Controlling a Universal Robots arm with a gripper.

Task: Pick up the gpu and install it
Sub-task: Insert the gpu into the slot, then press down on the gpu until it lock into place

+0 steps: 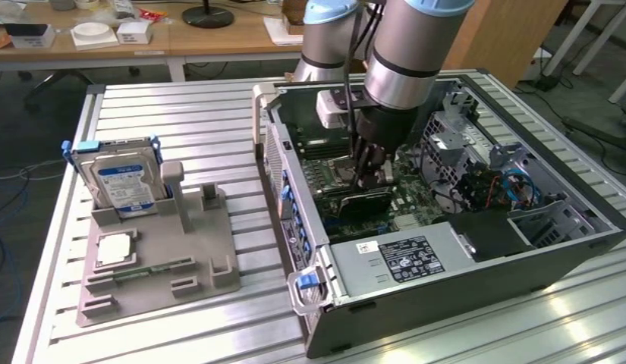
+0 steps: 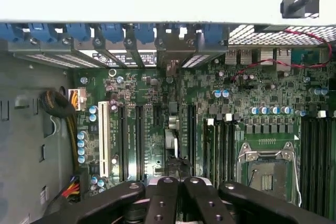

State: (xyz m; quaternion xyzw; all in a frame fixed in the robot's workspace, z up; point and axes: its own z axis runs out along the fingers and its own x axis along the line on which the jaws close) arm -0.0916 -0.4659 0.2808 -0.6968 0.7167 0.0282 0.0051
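The gpu point(image 1: 357, 202) is a thin dark card standing on edge over the green motherboard point(image 1: 323, 152) inside the open computer case point(image 1: 445, 288). My gripper point(image 1: 372, 176) reaches down into the case and is shut on the card's top edge. In the wrist view the gpu point(image 2: 172, 129) shows edge-on, running from between my black fingers point(image 2: 161, 198) toward the rear slot openings. It lies in line with the expansion slots, beside the long black slot point(image 2: 140, 135). My gripper point(image 2: 177, 184) has its fingers pressed close together. Whether the card is seated in the slot is hidden.
A grey fixture point(image 1: 191, 273) on the exterior view's left holds a silver hard drive point(image 1: 125, 182), a processor chip point(image 1: 115, 249) and a green memory stick point(image 1: 146, 270). Case walls, the drive cage point(image 1: 464, 144), cables point(image 1: 515, 189) and the labelled power supply point(image 1: 404, 258) surround the gripper. The processor socket point(image 2: 268, 169) is bare.
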